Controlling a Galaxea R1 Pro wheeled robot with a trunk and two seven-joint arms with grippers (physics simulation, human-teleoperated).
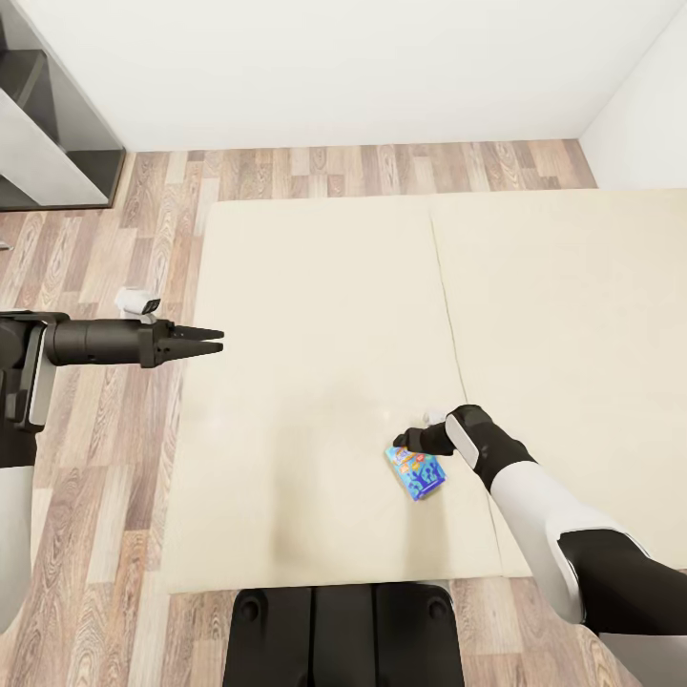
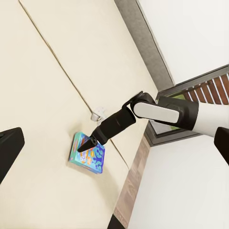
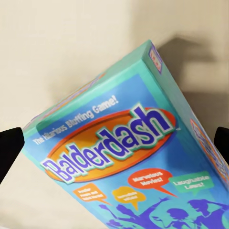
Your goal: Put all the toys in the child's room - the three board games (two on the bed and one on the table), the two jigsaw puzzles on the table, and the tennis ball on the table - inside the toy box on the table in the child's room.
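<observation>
Balderdash board game (image 3: 129, 162) lies flat on the beige mattress of the bed (image 1: 315, 286), near its front edge and just left of the seam between the two mattress parts. The right gripper (image 1: 412, 443) hangs directly over the box's far end; in the right wrist view a dark fingertip (image 3: 10, 148) sits at each side of the picture with the printed lid between them, so the jaws stand apart and hold nothing yet. From the left wrist view the gripper tip seems to be at or just above the lid; whether it touches cannot be told.

To grasp well, the robot should probably bring the fingers down on either side of the box's narrow width, since a flat card box offers little height to pinch. Squaring the wrist to the box's long edges before closing would likely keep it from twisting out. The soft mattress may let the fingers press down past the edges.

Farther off, the left gripper (image 1: 202, 343) is held out level over the bed's left edge, well apart from the box, its fingers wide apart and empty. Beyond the bed are the wood-plank floor (image 1: 363, 167) and the white wall (image 1: 334, 67).
</observation>
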